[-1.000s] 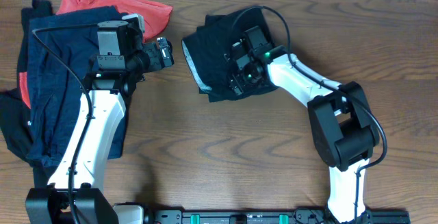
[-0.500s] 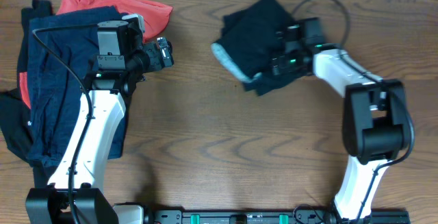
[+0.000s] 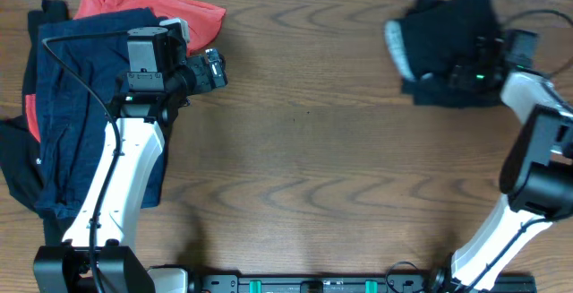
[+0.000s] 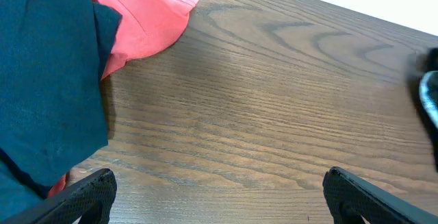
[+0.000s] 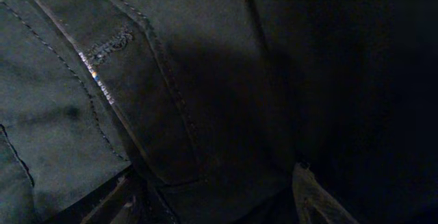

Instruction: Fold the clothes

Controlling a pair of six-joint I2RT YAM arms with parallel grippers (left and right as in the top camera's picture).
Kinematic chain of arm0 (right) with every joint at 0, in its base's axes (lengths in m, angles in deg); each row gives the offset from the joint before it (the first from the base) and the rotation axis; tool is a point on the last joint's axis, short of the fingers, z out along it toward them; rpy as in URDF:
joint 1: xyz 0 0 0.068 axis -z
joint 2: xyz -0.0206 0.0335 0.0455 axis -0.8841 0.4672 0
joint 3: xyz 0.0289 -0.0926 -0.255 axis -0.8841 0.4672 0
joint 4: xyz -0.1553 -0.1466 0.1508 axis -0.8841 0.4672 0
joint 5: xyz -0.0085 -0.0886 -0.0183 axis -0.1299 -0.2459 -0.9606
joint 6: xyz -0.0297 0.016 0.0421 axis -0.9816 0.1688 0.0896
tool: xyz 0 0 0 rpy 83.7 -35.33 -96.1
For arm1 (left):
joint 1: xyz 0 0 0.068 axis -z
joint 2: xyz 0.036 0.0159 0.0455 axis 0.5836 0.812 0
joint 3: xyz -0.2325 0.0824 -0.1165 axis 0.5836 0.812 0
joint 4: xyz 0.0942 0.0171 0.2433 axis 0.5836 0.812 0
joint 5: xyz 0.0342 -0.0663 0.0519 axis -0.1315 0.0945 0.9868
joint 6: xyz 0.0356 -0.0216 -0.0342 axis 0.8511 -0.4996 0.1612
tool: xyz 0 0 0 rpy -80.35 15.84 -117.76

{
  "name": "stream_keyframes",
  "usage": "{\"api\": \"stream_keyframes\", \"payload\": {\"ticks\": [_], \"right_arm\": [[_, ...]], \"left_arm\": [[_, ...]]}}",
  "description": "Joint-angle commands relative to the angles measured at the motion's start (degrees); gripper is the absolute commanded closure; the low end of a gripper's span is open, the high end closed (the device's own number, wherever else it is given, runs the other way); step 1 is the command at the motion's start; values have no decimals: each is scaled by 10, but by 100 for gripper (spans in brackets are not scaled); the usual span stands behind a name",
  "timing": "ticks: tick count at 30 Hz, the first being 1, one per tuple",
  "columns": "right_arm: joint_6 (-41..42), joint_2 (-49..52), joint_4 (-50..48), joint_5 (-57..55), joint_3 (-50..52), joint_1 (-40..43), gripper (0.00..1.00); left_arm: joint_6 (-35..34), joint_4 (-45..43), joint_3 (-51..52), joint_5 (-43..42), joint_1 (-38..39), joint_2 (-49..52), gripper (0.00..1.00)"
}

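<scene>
The black garment (image 3: pixel 443 24) lies at the far right corner of the desk (image 3: pixel 304 150), a compact bundle whose long axis runs side to side along the back edge, with the pale mesh lining (image 3: pixel 396 44) peeking out at its inner end. The right end effector (image 3: pixel 474 71) sits directly on its near right part, and in the wrist view matte stitched cloth fills the gap between the part-closed jaws, but it is dragging the cloth along, not gripping it. The left end effector (image 3: pixel 211 69) stands fully open and empty over bare wood grain. The limp heap lies just behind it on its left side – navy (image 3: pixel 72 105), coral-red (image 3: pixel 170 11) and black (image 3: pixel 13 172) – so the left arm is nearer to the next garment.
</scene>
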Motion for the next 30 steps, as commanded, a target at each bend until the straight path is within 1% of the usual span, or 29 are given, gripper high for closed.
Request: {"api": "stream_keyframes", "payload": {"ticks": [1,8,13,20,23,30], "right_arm": [[18,24,-24,-32,18,24,32],[3,28,-140,-47,18,25,35],[-1,69,-216,-65,18,25,36],[-1,149,-291,-96,18,26,28],[-1,153,-300,-104,18,26,27],[-1,154,-372,-109,17,25,21]], "left_arm": [[3,2,-2,5,-1,2,2],[3,2,-2,5,-1,2,2],[3,1,-2,6,-1,2,2],[3,1,-2,27,-1,10,2],[3,1,-2,27,-1,13,2],[3,-5,-2,29,-1,22,2]]}}
